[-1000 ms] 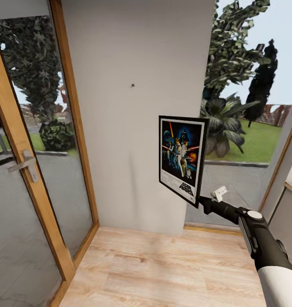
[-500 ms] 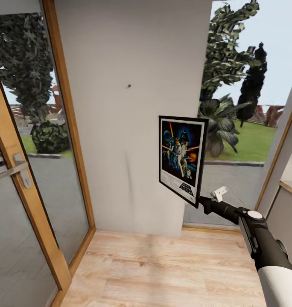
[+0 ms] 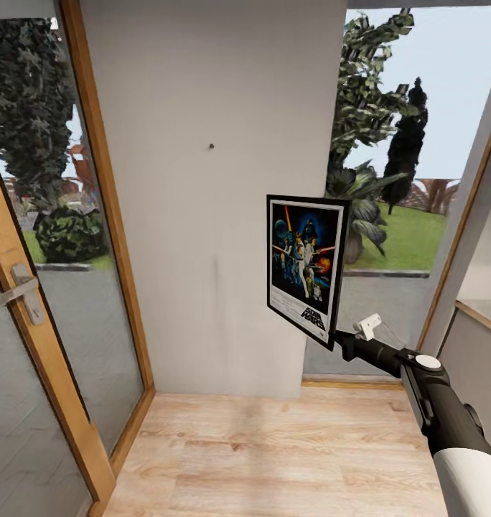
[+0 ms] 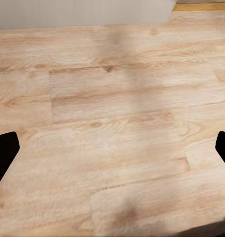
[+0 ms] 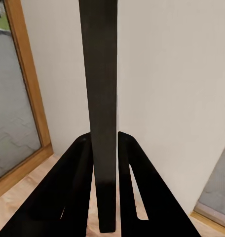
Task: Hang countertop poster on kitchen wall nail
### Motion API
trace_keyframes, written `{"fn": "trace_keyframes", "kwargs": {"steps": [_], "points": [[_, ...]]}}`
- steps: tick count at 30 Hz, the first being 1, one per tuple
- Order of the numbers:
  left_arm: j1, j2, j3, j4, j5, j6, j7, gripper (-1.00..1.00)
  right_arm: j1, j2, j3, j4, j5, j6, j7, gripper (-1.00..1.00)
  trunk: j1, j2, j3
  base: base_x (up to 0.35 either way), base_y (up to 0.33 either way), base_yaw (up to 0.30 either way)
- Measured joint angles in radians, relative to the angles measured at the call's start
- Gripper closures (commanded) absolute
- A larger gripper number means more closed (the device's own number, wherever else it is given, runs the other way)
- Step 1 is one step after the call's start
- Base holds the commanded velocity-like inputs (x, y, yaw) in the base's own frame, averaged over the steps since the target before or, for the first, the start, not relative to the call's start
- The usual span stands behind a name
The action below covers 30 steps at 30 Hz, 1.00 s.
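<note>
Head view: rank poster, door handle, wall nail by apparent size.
1. poster, by far the largest
2. door handle, partly cut off by the picture's edge
3. wall nail, a speck

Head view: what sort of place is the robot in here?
Probably a house corner by garden-facing glazing: a plain grey wall with a nail, a wood-framed glass door, and wood flooring.

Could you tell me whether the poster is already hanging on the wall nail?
No, the poster is held upright in the right gripper, below and to the right of the nail.
</note>
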State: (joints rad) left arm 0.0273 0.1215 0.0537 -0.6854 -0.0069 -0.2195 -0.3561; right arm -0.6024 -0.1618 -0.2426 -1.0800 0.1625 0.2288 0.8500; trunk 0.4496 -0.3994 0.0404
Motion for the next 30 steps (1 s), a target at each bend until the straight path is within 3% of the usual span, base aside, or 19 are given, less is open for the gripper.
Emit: {"fn": "trace_keyframes", "kwargs": {"steps": [6, 13, 19, 21, 23, 30], "points": [[0.0, 0.0, 0.0, 0.0, 0.0, 0.0, 0.0, -1.0, 0.0, 0.0, 0.0, 0.0, 0.0, 0.0, 0.0, 1.0, 0.0, 0.0, 0.0, 0.0, 0.256, -0.002], [0.0, -0.001, -0.002, -0.001, 0.0, 0.0, 0.0, -1.0, 0.0, 0.0, 0.0, 0.0, 0.0, 0.001, 0.0, 1.0, 0.0, 0.0, 0.0, 0.0, 0.062, 0.0], [0.0, -0.002, -0.006, -0.001, 0.0, 0.0, -0.003, -1.0, 0.0, -0.001, 0.05, 0.0, -0.004, 0.004, 0.001, 1.0, 0.0, 0.0, 0.0, 0.0, 0.005, 0.0], [0.0, -0.004, -0.01, -0.006, -0.003, 0.0, -0.007, -1.0, -0.002, 0.005, 0.084, -0.003, -0.01, 0.017, 0.02, 1.0, 0.0, 0.0, 0.0, 0.0, 0.0, 0.0], [0.0, -0.005, -0.011, -0.006, -0.003, 0.001, -0.008, -1.0, -0.007, 0.018, 0.111, -0.078, -0.027, 0.098, 0.075, 1.0, 0.0, 0.0, 0.0, 0.0, 0.0, 0.0], [0.0, -0.002, -0.004, 0.002, -0.003, -0.001, -0.008, -1.0, -0.037, 0.032, 0.129, -0.125, -0.029, 0.203, 0.218, 1.0, 0.0, 0.0, 0.0, 0.0, 0.0, 0.0]]}}
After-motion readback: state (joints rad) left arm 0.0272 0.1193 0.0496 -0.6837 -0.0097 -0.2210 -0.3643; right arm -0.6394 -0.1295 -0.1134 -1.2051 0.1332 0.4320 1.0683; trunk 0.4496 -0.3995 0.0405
